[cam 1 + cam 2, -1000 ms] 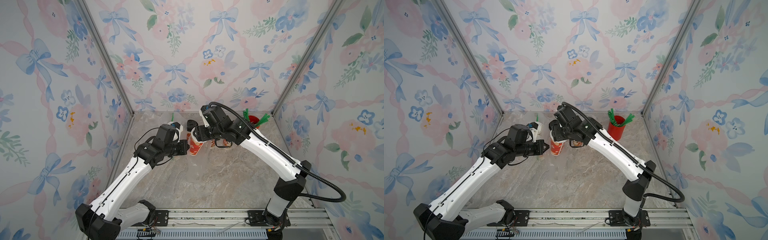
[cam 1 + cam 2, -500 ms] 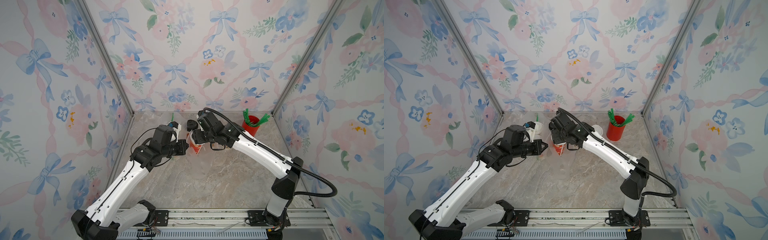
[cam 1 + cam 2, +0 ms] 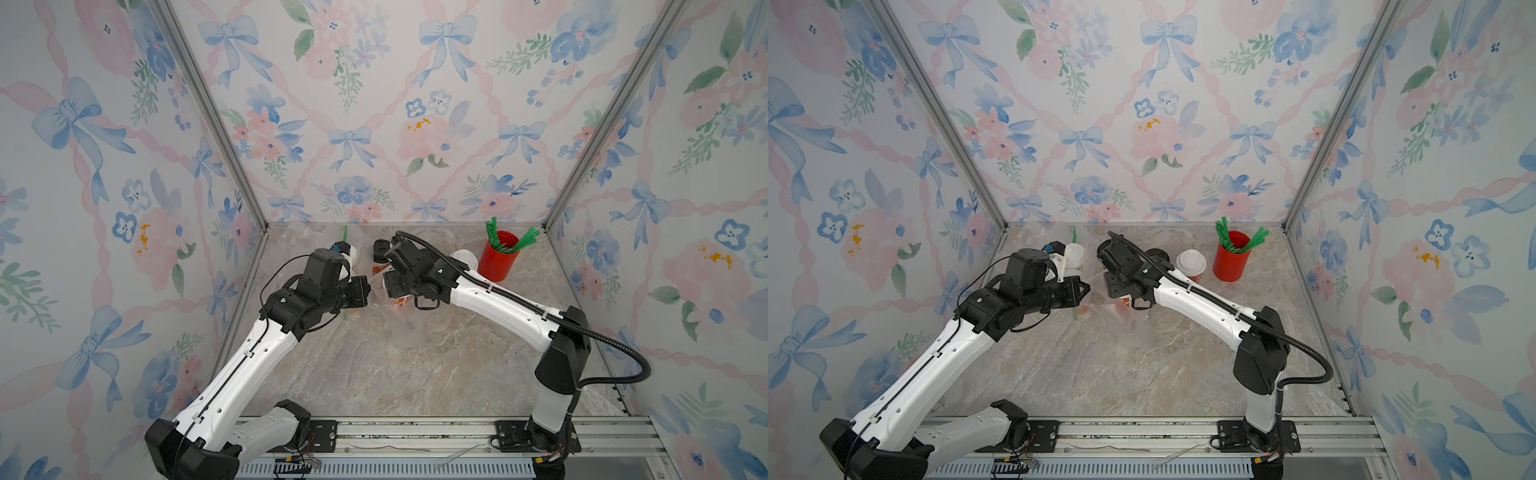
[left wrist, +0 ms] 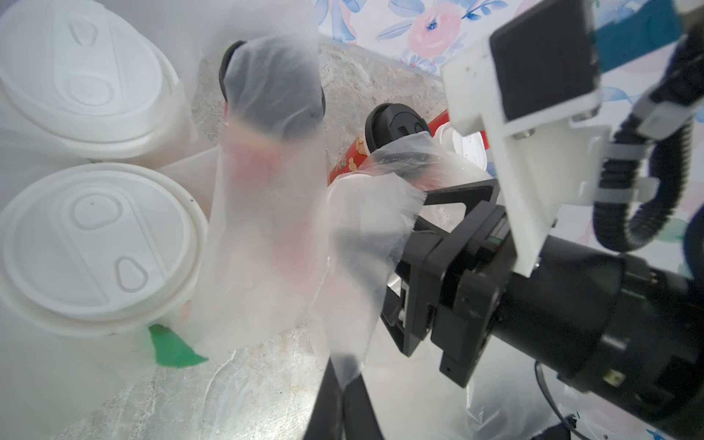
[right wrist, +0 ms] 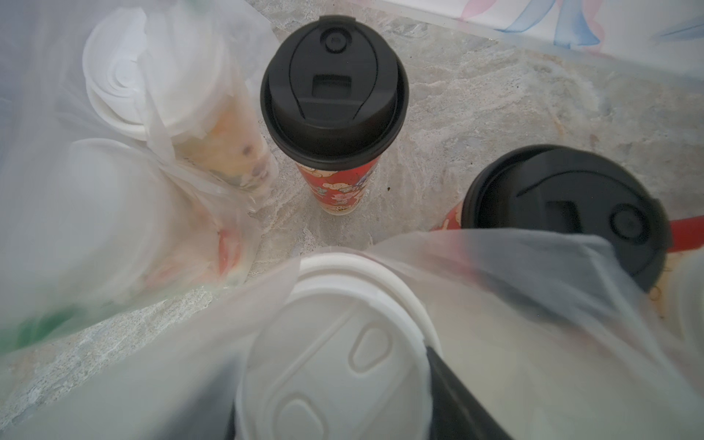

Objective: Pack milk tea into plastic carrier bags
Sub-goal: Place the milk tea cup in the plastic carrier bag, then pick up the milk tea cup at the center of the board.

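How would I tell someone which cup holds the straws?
Go to the back right corner of the marble table. A plain red cup stands there beside a white-lidded milk tea cup. It alone has no lid, and green straws stick out of its top.

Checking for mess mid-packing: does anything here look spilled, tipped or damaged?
Nothing stands out. One black-lid cup and the other stand upright on the table, every visible lid is on, no liquid shows, and the plastic bag is only crinkled.

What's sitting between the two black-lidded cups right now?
Only bare tabletop, clear in the right wrist view: the black-lidded cup and second black-lidded cup stand apart.
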{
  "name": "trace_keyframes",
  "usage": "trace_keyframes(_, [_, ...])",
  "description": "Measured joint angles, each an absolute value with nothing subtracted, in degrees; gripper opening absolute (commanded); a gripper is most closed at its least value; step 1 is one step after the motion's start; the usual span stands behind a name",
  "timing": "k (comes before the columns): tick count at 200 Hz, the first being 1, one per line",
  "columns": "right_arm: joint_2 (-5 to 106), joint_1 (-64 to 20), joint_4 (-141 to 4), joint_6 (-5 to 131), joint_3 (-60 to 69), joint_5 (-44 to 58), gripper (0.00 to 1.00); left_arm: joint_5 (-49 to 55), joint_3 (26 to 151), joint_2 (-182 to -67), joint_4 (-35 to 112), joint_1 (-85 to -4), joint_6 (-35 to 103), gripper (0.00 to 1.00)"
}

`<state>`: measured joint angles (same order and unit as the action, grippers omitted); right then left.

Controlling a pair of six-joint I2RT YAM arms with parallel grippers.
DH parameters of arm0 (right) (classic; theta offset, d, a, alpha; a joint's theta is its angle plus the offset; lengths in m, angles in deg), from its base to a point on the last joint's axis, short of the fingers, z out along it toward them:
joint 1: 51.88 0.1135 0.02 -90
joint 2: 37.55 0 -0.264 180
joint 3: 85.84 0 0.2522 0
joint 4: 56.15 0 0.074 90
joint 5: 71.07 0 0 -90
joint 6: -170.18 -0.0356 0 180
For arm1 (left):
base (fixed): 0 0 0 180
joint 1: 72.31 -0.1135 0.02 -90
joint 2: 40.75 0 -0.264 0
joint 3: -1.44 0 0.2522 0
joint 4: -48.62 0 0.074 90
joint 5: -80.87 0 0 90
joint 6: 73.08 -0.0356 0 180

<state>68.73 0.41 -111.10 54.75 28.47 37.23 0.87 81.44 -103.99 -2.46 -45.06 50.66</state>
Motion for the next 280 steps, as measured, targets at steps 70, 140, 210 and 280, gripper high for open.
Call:
trace_keyframes(70, [69.5, 0.7, -110.3, 53.4, 29.0, 37.4, 0.92, 0.8, 82.3, -109.3, -2.4, -47.6, 46.6, 0.0])
trace_keyframes(140, [66.0, -0.2, -112.8, 53.4, 32.1, 35.2, 0.9, 1.0, 86.5, -110.4, -2.5, -48.8, 44.9, 0.04])
trace_keyframes(210, [58.3, -10.1, -114.2, 54.6, 31.1, 31.8, 0.87, 4.1, 87.1, -110.7, -2.6, -49.1, 44.8, 0.45])
trace_keyframes(280, [57.7, -20.3, -116.3, 57.9, 25.4, 31.2, 0.88, 6.9, 86.9, -105.8, -6.9, -48.4, 46.8, 0.6])
